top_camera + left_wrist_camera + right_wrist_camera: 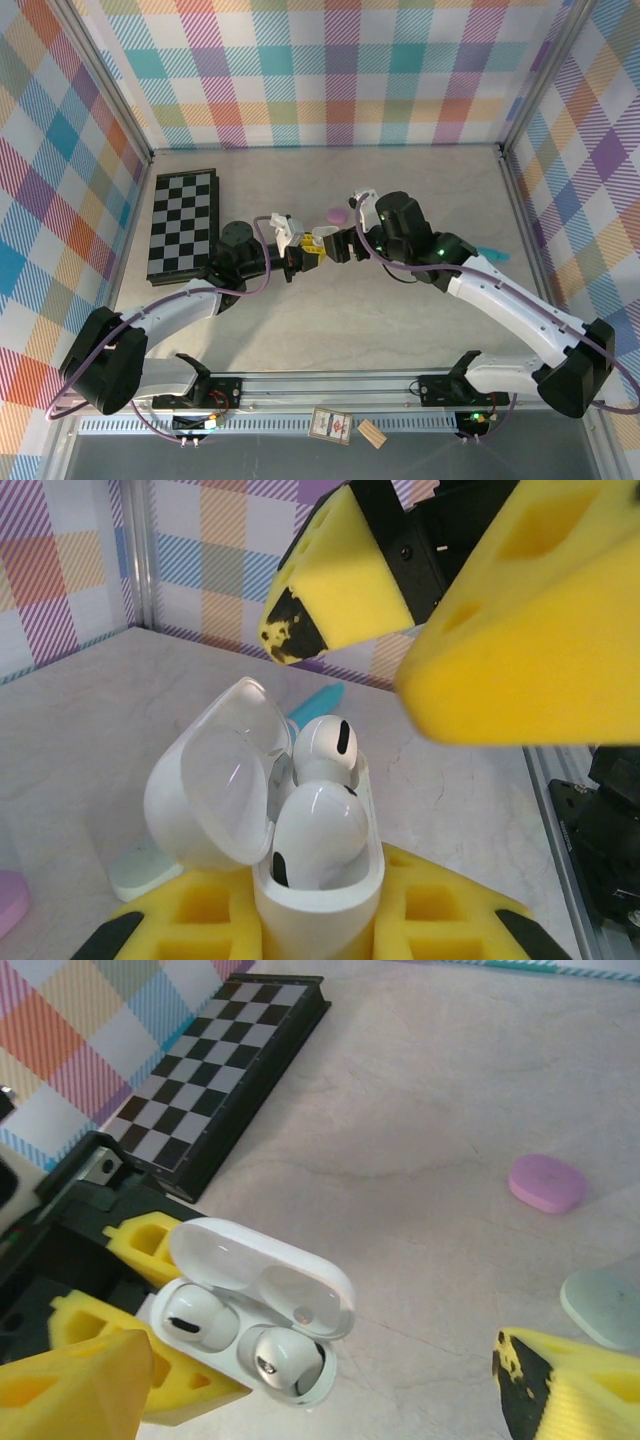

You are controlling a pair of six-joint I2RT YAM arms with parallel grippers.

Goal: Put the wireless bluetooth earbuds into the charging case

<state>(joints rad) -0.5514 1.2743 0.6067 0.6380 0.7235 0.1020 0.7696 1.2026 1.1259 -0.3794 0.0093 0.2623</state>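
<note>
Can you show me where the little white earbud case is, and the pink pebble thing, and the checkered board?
white charging case (pixel 262 1278), right wrist view, on its open lid.
pink case (pixel 547 1181), right wrist view, middle of its top.
chessboard (pixel 182 224), top external view, middle of its squares.

The charging case hides most of the teal wand.

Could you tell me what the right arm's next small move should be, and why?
Probably nudge the lid shut with the open right gripper. Both earbuds sit in the wells of the charging case, which the left gripper clamps, and the lid stands open, so closing looks like what remains.
</note>
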